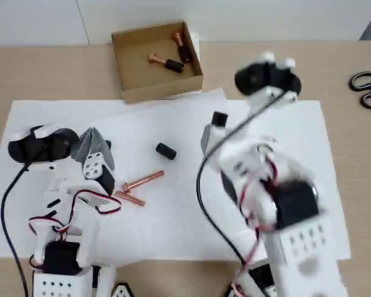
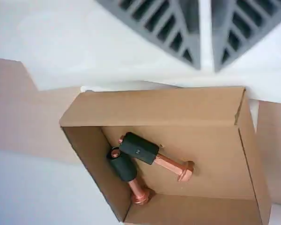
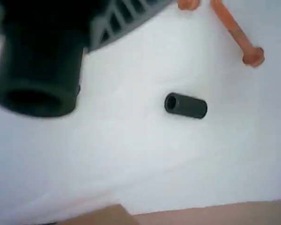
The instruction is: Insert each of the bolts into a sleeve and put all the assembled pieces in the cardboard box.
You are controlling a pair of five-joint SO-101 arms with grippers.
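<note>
The cardboard box (image 1: 161,85) stands at the back of the table with two bolt-and-sleeve pieces (image 1: 173,64) lying inside it. On the white paper lie one loose black sleeve (image 1: 166,150) and two copper bolts (image 1: 143,181), the second bolt (image 1: 131,198) just nearer than the first. My right gripper (image 1: 215,127) hovers to the right of the loose sleeve, shut on another black sleeve (image 3: 37,70). My left gripper (image 1: 97,148) sits left of the bolts, shut and holding nothing; its wrist view looks past the fingers (image 2: 178,28) into the box (image 2: 154,105).
The white paper sheet (image 1: 284,124) covers the middle of the wooden table. Black scissors (image 1: 368,88) lie at the far right edge. Both arms' bases and cables occupy the near edge.
</note>
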